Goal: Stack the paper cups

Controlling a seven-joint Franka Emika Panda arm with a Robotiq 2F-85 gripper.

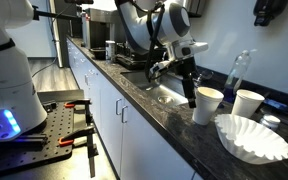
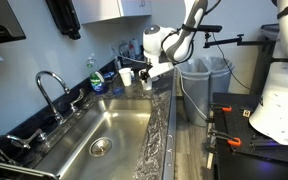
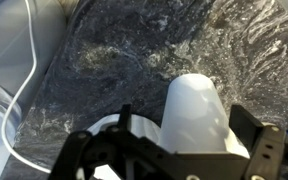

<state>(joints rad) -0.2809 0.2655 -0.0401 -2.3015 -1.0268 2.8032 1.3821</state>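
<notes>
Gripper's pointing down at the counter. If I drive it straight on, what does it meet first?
Most likely the paper cup: in the wrist view it stands between the open jaws of the gripper, slightly off-centre, so its rim may get clipped. Otherwise the dark countertop. Depth is hard to judge.

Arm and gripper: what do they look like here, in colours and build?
The arm is made of rounded white shells with dark grey joints between them. The gripper is all black, boxy and angular, and the wrist view shows linkage-style jaws. No markings are legible at this size.
</notes>
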